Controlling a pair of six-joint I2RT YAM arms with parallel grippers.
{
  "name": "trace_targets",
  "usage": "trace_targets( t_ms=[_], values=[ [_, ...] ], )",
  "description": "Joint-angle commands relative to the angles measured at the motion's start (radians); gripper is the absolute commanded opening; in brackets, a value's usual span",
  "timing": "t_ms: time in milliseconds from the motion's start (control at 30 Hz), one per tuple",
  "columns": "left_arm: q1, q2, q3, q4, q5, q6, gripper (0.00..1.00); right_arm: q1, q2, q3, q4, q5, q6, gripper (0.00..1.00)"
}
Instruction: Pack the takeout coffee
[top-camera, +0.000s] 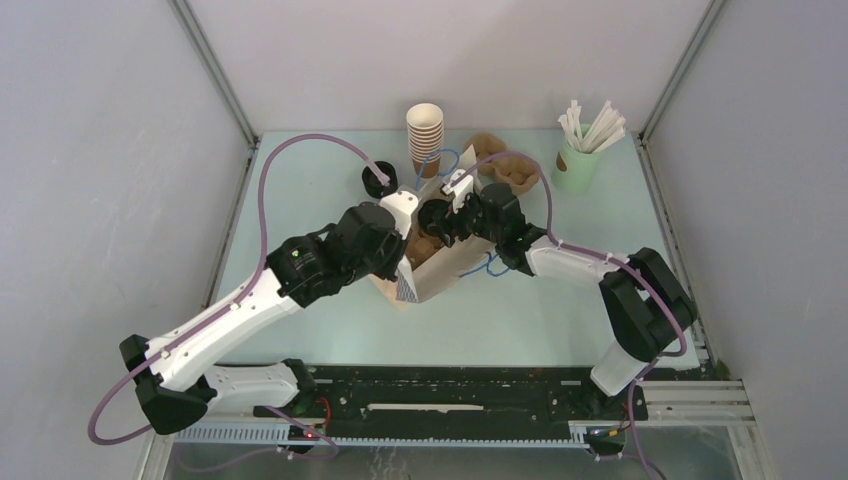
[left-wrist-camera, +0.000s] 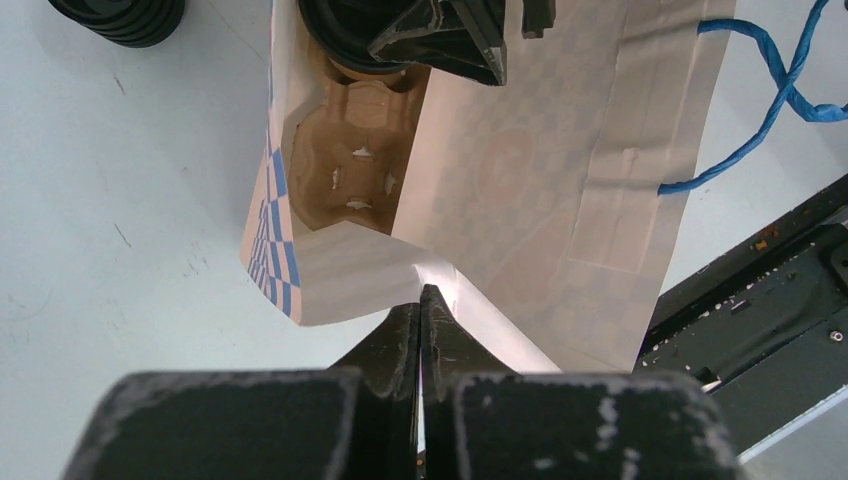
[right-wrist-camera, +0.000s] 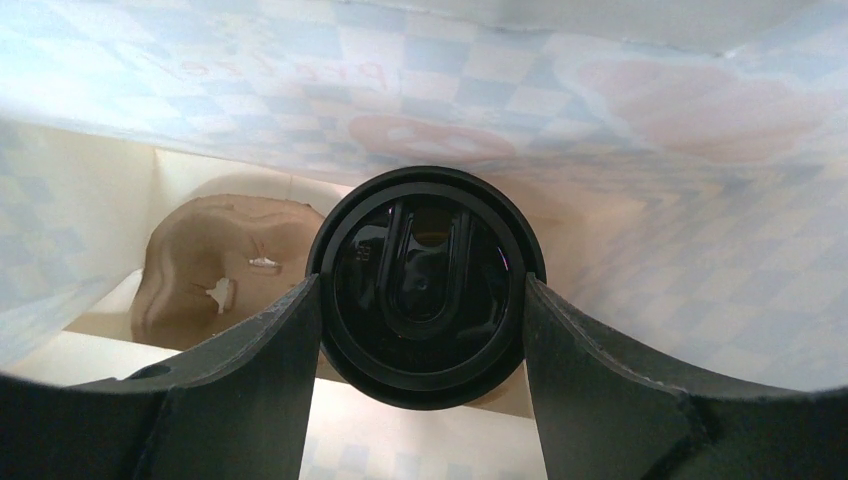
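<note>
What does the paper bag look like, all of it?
The paper bag rests on the table between the arms, mouth open. It is white paper with blue checks outside, showing faintly inside, and has a blue twisted cord handle. The left gripper pinches its edge. Inside are a brown pulp tray and the black-lidded takeout coffee, gripped by the right gripper.

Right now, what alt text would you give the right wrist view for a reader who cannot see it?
The right gripper grips the black-lidded takeout coffee, seen from above, inside a blue-checked paper bag. A brown moulded-pulp tray lies on the bag's floor, left of the cup.
</note>
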Motion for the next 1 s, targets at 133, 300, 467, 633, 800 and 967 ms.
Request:
trace_targets(
  t_ms=[133, 300, 467, 633, 800, 967],
  values=[
    [0.007, -0.006, 0.041, -0.018, 0.006, 0.019, 0.00, -0.003, 0.034, 0.009, -0.039, 0.101, 0.029, 0.50],
    [0.007, 0.000, 0.044, -0.021, 0.004, 0.025, 0.00, -0.006, 0.031, 0.018, -0.138, 0.122, 0.017, 0.50],
    [0.008, 0.003, 0.052, -0.026, 0.000, 0.029, 0.00, -0.021, 0.003, 0.038, -0.249, 0.062, -0.021, 0.47],
    [0.014, 0.007, 0.056, -0.031, 0.000, 0.029, 0.00, -0.028, -0.008, 0.128, -0.434, 0.002, -0.090, 0.43],
    [0.017, 0.012, 0.064, -0.036, 0.002, 0.029, 0.00, -0.022, 0.023, 0.272, -0.596, 0.035, -0.107, 0.44],
    [0.016, 0.017, 0.072, -0.044, 0.002, 0.031, 0.00, 0.019, 0.081, 0.425, -0.802, 0.104, -0.168, 0.45]
  ],
)
